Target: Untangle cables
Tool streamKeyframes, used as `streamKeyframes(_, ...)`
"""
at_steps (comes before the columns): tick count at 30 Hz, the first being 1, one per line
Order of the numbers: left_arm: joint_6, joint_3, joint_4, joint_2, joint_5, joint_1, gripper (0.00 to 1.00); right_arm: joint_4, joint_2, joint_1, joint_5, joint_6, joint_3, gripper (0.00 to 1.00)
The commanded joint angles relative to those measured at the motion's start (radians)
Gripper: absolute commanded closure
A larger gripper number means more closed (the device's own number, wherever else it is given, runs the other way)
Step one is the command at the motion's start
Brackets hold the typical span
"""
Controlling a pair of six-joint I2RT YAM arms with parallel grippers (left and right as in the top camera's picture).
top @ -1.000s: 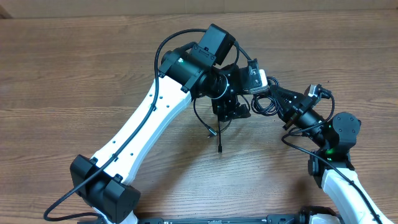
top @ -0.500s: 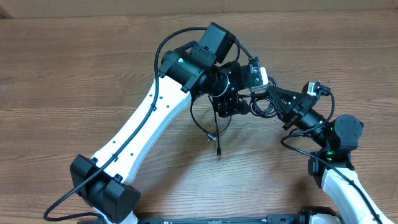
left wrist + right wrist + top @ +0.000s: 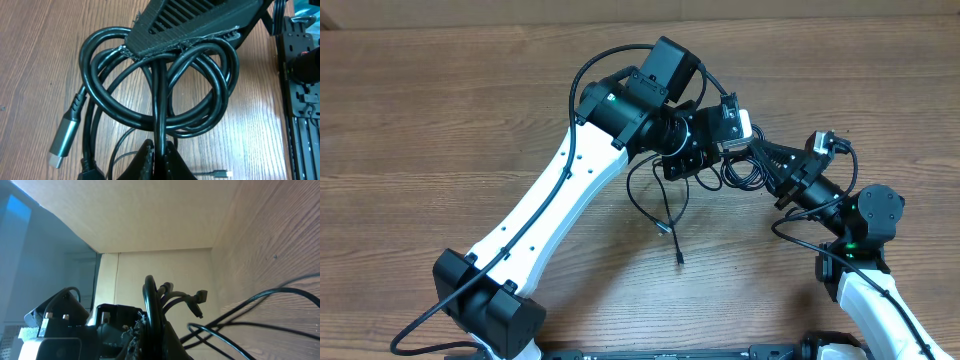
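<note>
Closing from wide, left end effector (image 3: 160, 152) now pinches the cables (image 3: 159, 100) (right end effector (image 3: 152, 337) clamps their coil too).

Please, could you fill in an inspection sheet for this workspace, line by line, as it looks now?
Surface: wooden table, bare wood grain around the arms.
Job's things: coil of black cables stretched between both grippers; a grey-tipped plug hangs beside it; a thin cord trails off to a small plug.
Clutter: nothing seen.
Grippers: left gripper shut on one strand of the coil; right gripper shut on its far side.
Cables: arms' own thicker black cables loop by the left wrist.
Surroundings: pale board behind the table.
</note>
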Motion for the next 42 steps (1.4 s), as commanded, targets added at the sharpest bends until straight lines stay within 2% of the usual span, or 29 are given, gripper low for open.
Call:
streamKeyframes(1,0.005,0.008,0.003,0.006,0.035,-0.006,0.96,0.026,-0.003,0.003,-0.005,0.008,0.024,0.96)
streamKeyframes(5,-0.003,0.008,0.003,0.006,0.055,-0.006,0.96,0.027,-0.002,0.003,-0.005,0.006,0.024,0.96)
streamKeyframes(12,-0.046,0.008,0.005,0.003,0.129,0.003,0.96,0.027,-0.002,0.003,0.011,-0.070,0.024,0.64)
streamKeyframes(15,-0.071,0.009,0.005,-0.002,0.128,0.015,0.96,0.027,-0.002,0.003,0.018,-0.081,0.024,0.57)
streamKeyframes(20,-0.103,0.009,0.004,-0.023,0.127,0.053,0.96,0.027,-0.002,0.003,0.029,-0.138,0.024,0.41)
streamKeyframes(27,-0.176,0.009,0.002,-0.061,0.129,0.132,0.96,0.027,-0.002,0.003,0.028,-0.183,0.024,0.28)
streamKeyframes(33,-0.178,0.009,-0.019,-0.070,0.167,0.168,0.96,0.027,-0.002,0.003,0.002,-0.275,0.024,0.24)
streamKeyframes(42,-0.098,0.009,-0.018,-0.070,0.249,0.168,0.96,0.029,-0.002,0.003,-0.074,-0.542,0.024,0.20)
